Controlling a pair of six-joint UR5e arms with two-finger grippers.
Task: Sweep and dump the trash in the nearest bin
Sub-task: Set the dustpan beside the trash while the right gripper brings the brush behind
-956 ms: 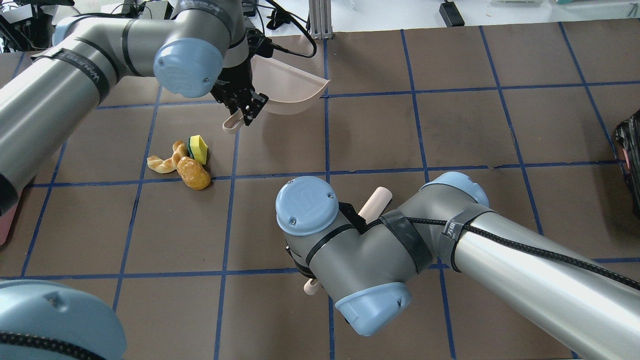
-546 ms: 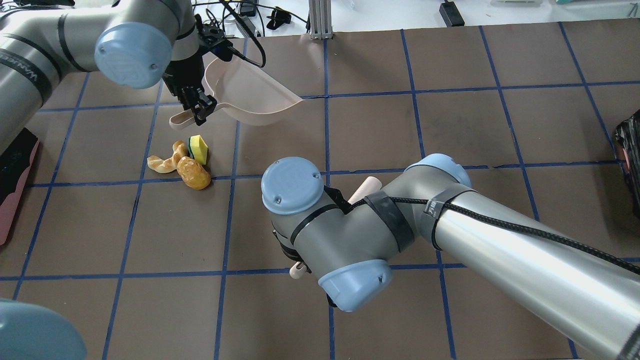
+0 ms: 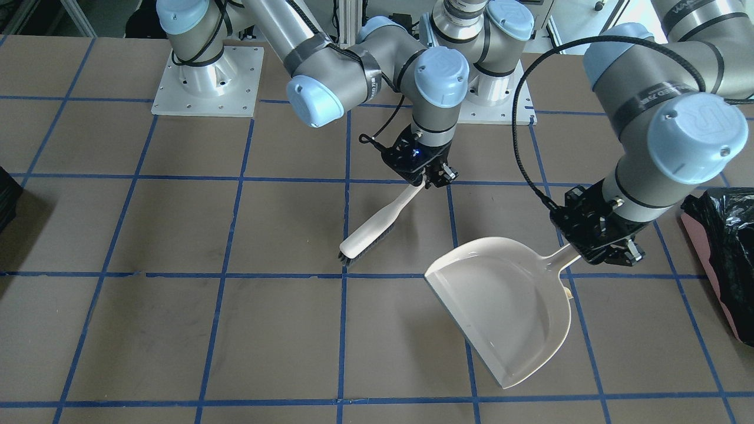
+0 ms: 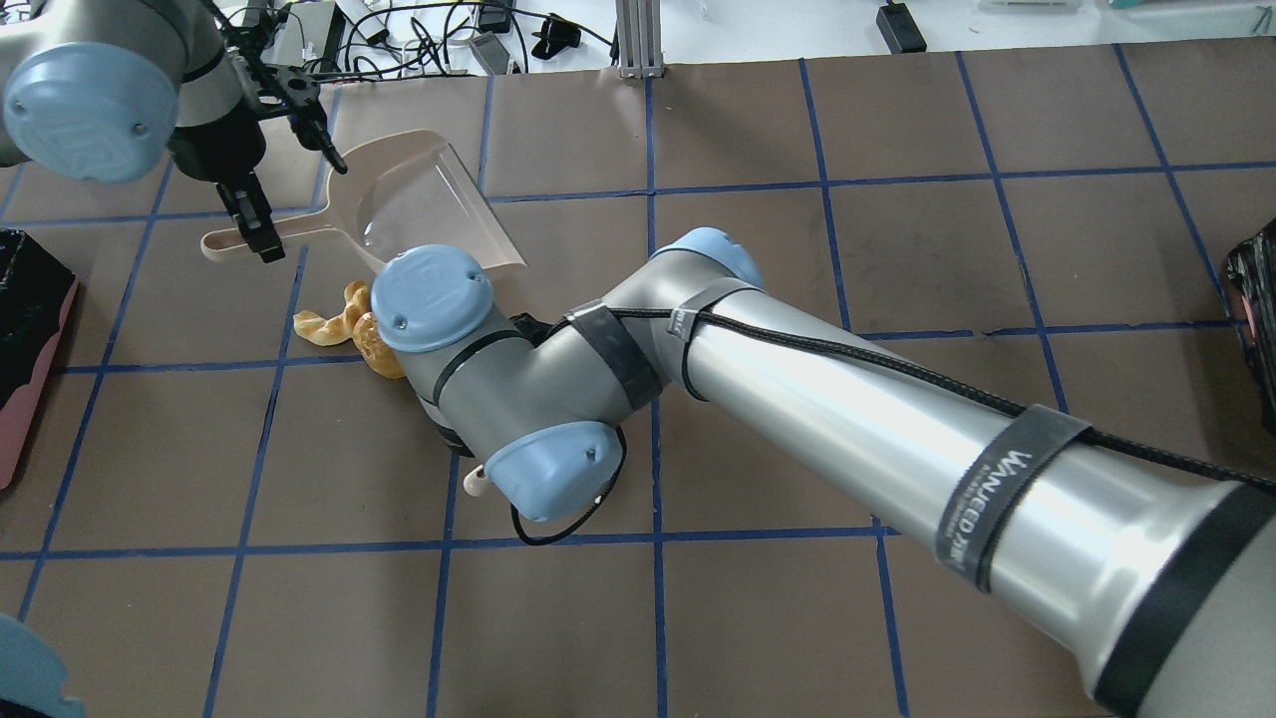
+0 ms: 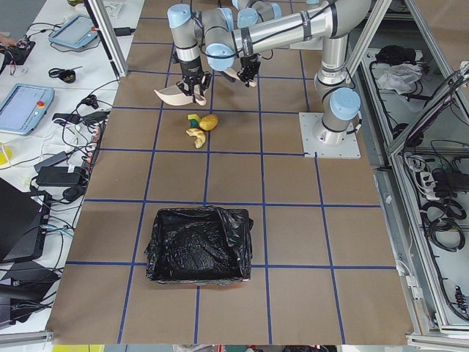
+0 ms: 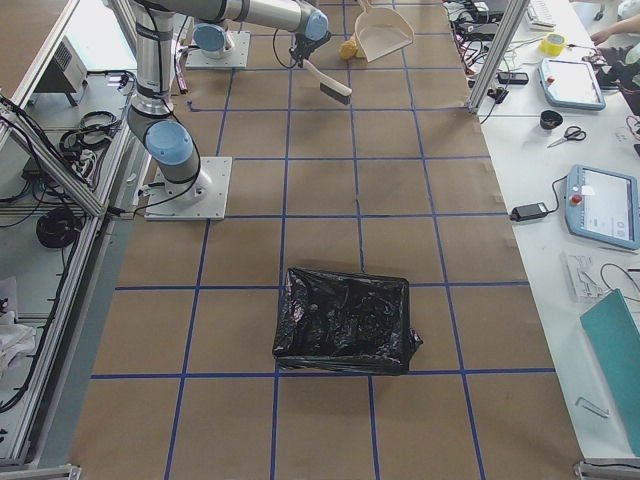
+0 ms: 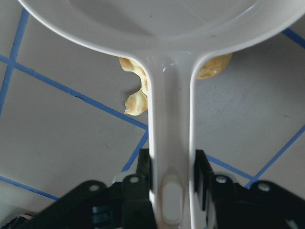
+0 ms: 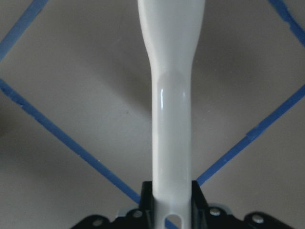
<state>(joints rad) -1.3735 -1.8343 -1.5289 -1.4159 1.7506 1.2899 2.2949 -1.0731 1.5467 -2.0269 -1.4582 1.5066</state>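
Front view: we see left gripper (image 3: 595, 250) clenched on dustpan (image 3: 506, 306) handle, pan raised and tilted. Right gripper (image 3: 433, 178) grasps brush (image 3: 370, 231). Trash hidden here.

Overhead: croissant (image 4: 327, 321) and roll (image 4: 375, 347) lie at dustpan's 6 o'clock, partly under right arm. Wedge not seen. Bin (image 4: 25, 329) at 9 o'clock.

Left wrist cam: bits sit behind pan's heel, so we judge it may land on them.

Right wrist cam: grip looks firm, but a hard stroke could flick bits past the lip.

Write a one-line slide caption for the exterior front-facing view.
Left gripper holds a dustpan by its handle; right gripper holds a brush angled down over the taped-grid table.
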